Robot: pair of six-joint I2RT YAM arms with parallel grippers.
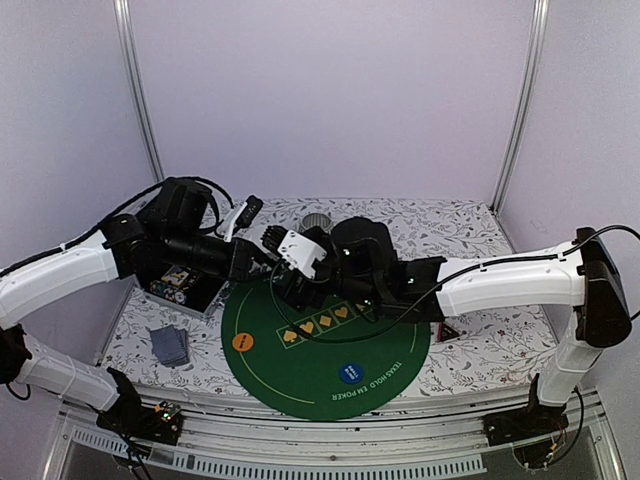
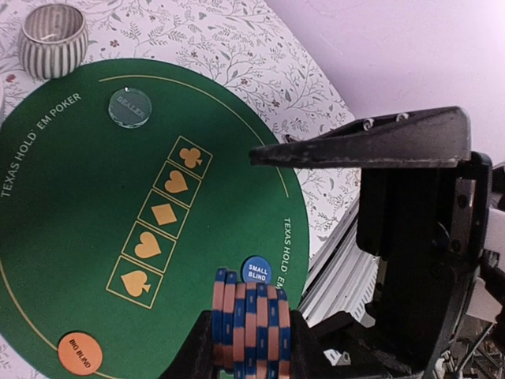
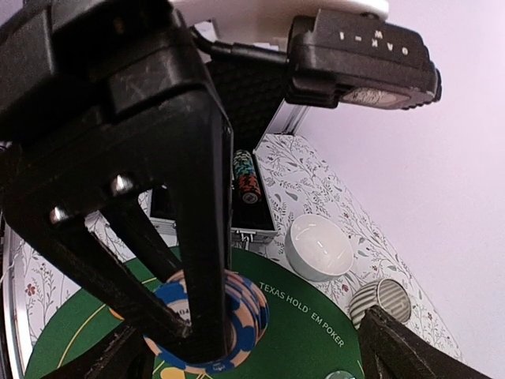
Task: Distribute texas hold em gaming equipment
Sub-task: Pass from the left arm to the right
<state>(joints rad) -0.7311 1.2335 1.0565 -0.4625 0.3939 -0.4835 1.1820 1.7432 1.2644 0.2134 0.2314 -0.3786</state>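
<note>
Pinching chip stack [image 2: 251, 328], left fingers [image 3: 201, 237] near far edge of mat [image 1: 380, 375]

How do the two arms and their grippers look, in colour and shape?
The left arm and right arm have white tubular links and black joints, with thin black cables along them. The left gripper and right gripper are black, with flat angular fingers.
</note>
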